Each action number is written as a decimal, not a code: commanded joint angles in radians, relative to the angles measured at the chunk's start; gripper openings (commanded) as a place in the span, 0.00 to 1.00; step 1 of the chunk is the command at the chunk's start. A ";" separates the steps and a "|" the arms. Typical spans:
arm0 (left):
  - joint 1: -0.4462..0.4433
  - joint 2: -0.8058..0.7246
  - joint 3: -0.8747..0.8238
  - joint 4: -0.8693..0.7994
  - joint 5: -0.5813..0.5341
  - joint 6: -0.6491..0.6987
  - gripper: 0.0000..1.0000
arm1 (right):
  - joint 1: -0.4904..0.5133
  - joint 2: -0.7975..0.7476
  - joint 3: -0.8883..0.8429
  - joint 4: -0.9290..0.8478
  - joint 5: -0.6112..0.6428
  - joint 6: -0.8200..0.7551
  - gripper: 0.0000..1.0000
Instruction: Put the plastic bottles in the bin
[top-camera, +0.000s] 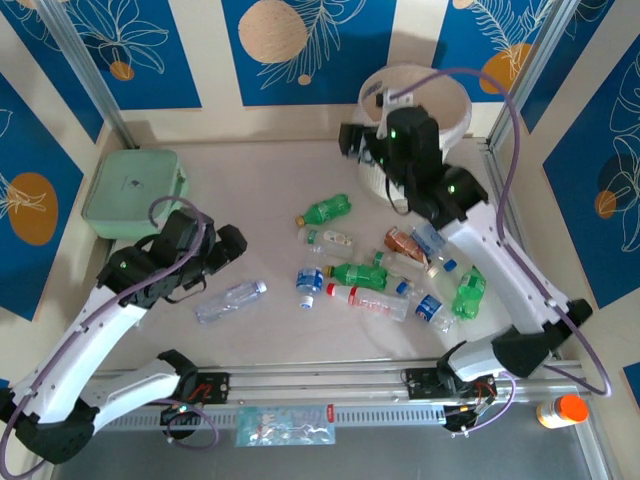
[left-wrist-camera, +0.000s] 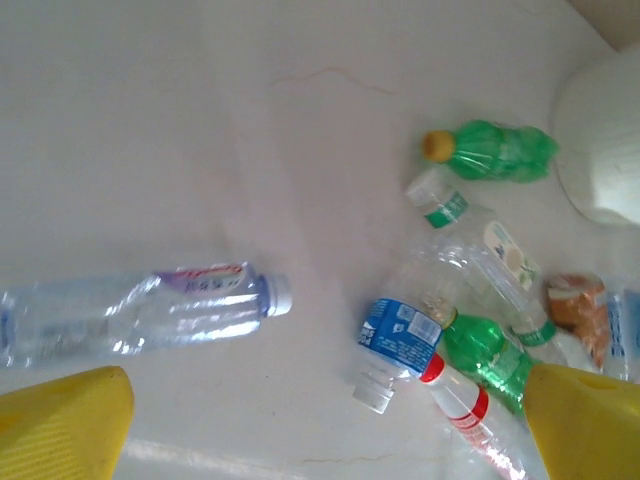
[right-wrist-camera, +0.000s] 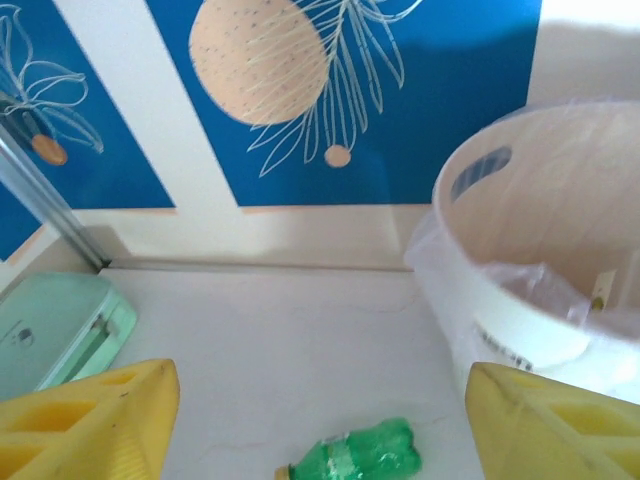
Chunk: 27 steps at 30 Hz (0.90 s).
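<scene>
Roughly a dozen bottles (top-camera: 357, 275) lie loose on the table (top-camera: 270, 170) on the near side of the bin (top-camera: 452, 98), most of them touching or overlapping in one cluster. A green bottle (top-camera: 327, 210) lies nearest the bin, off its near-left side. One clear bottle (top-camera: 230, 300) lies alone, well apart to the bin's near-left. The bin stands in the far right corner, close to the back wall and a metal post (top-camera: 545, 55), and its open side faces up. Left of the bin a broad bare stretch of table runs to a pale green box (top-camera: 135, 190) at the left wall. A rail (top-camera: 330, 380) closes the near edge, and an orange-capped bottle (top-camera: 565, 410) stands beyond it, near-right of the bin. The right gripper (right-wrist-camera: 322, 410) hovers at the bin's near-left rim, its yellow fingers (right-wrist-camera: 90, 425) spread with nothing between them. The left gripper (left-wrist-camera: 322, 400) hangs above the clear bottle, its fingers (left-wrist-camera: 60, 425) wide apart and empty. Blue, red and green labels show on the cluster, and dark lettering marks the bin's wall, but all of it is too blurred to read.
</scene>
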 joint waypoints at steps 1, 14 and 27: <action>0.009 -0.023 -0.039 -0.098 -0.058 -0.315 0.99 | 0.046 -0.090 -0.132 0.095 0.094 0.055 0.75; 0.010 -0.090 -0.282 -0.139 -0.200 -0.863 0.99 | 0.243 -0.329 -0.494 0.067 0.314 0.089 0.74; 0.083 0.074 -0.481 0.148 -0.054 -0.841 0.99 | 0.301 -0.348 -0.590 0.061 0.356 0.122 0.74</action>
